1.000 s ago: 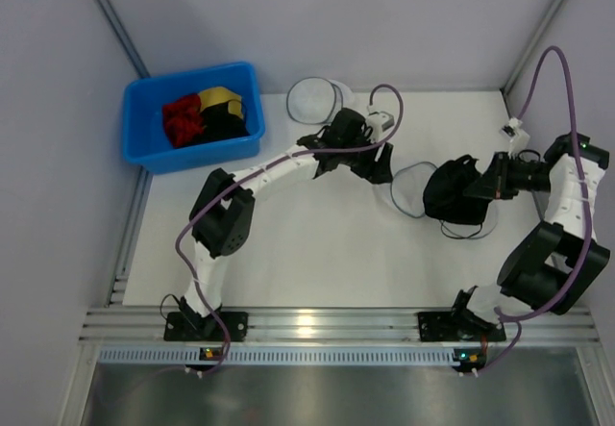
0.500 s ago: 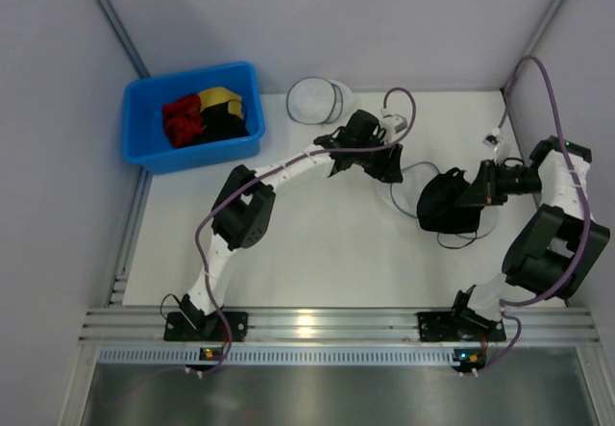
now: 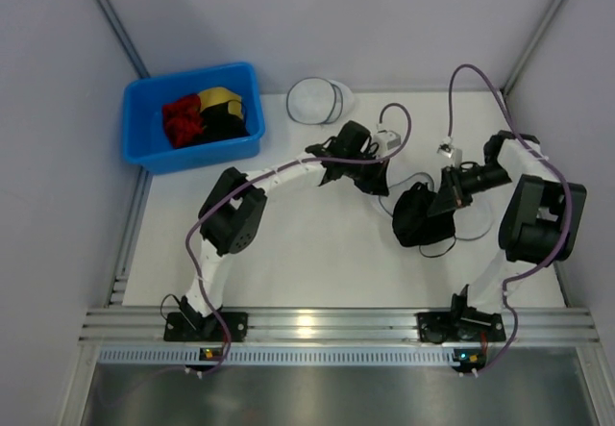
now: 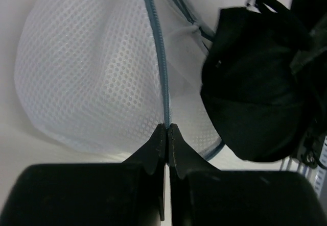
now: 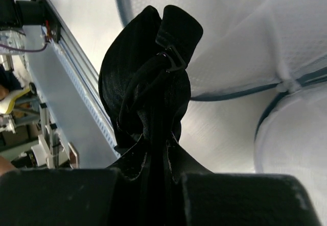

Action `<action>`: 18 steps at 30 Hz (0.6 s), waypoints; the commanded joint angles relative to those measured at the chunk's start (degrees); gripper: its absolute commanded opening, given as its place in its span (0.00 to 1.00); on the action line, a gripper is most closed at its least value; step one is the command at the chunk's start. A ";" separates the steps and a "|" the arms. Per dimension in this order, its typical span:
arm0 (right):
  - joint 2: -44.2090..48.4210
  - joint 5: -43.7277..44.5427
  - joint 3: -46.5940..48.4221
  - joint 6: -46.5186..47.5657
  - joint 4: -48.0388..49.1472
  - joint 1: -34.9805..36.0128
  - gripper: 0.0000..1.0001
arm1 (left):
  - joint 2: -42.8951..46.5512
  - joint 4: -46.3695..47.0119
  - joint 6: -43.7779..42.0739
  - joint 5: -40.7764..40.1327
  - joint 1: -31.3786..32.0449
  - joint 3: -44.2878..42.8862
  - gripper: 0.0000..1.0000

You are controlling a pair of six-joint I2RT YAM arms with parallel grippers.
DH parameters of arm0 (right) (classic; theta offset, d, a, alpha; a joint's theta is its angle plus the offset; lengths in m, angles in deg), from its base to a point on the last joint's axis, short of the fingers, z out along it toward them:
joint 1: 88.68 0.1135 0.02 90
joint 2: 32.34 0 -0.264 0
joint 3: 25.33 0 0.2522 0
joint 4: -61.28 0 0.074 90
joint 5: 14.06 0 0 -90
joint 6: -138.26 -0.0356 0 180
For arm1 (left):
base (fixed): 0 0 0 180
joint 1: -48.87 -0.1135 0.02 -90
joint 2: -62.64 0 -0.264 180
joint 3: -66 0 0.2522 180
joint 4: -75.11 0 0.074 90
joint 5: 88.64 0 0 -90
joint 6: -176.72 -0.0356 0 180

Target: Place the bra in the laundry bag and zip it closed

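Table under the bag. Blue bin sits well left of the bag, with red and yellow-black clothes in it. White mesh case is behind the bag, apart from it.

Bag lies mid-table between the two arms, halves apart, mesh slack. Bra is bunched into a dark lump and hangs at the bag's rim. Cannot tell if any of it is inside yet.

Right gripper: jaws clamped on the bra, fabric and a strap pinched between them, the lump dangling just beyond the tips. Left gripper: jaws together on the bag's grey rim band, a pinch on a thin edge. The bra is just beside that pinch, on the side away from the mesh dome, not touching the fingers.

Risks, judged:
- The rim pinch is thin and may slip, so the half flops shut.
- Loose straps may catch on the rim or trail outside, jamming the zip.
- The bag is light, so pushing the bra in may drag it.
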 commanded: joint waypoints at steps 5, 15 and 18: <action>-1.52 -2.73 2.37 3.93 -9.60 7.17 0.00 | 13.14 2.24 -8.00 9.18 -1.16 11.19 0.00; -9.69 -4.67 2.98 4.02 -9.60 18.52 0.00 | 15.17 2.16 -15.38 10.67 -1.51 13.04 0.00; -13.03 -6.33 6.13 3.15 -9.51 18.88 0.00 | 15.61 1.54 -17.49 13.47 -1.60 14.63 0.00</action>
